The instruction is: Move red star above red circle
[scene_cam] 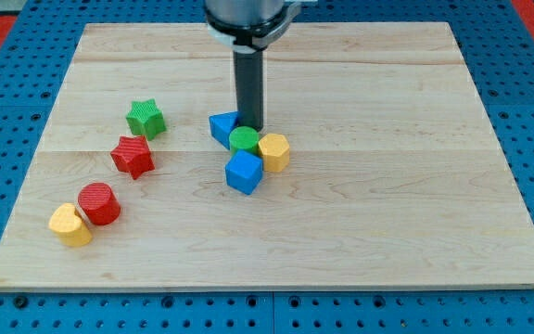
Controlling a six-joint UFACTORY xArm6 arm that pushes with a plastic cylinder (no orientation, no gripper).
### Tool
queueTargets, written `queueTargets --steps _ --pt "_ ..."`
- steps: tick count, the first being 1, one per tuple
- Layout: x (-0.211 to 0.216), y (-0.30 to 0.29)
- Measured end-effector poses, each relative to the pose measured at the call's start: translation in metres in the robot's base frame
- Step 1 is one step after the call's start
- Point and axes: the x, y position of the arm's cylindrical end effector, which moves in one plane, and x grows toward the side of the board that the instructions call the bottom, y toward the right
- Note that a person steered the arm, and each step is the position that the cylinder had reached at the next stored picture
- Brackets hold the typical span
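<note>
Camera view, looking down on the wooden board point(341, 232): the red star point(133, 156) is a ridged, five-pointed block lying flat on the view's left half, its points crisp and clear of any neighbour. Just above it and slightly right sits the green star point(146, 119), near but apart. Below and to the left lies the red circle point(99, 203), a short cylinder touching the yellow block point(69, 224) at its lower left. Nothing lies between star and circle. My tip point(250, 127) is bare, a plain rod holding nothing, well apart to the star's right, planted in a tight cluster: beside the blue block point(222, 126), just behind the green circle point(244, 140), with the yellow hexagon-like block point(274, 150) and blue cube point(244, 173) adjoining.
</note>
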Motion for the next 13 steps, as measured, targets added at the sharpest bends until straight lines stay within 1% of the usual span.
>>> queueTargets --steps 2,4,5,6,7,8,9,10,11,12,13 --pt "0.033 -0.042" --pt "0.047 -0.091" --pt "0.055 -0.106" --pt "0.036 -0.105" --pt "0.028 -0.122" --pt "0.035 -0.135" --pt "0.053 -0.136" --pt "0.06 -0.137" --pt "0.036 -0.134" --pt "0.02 -0.148" --pt "0.037 -0.157"
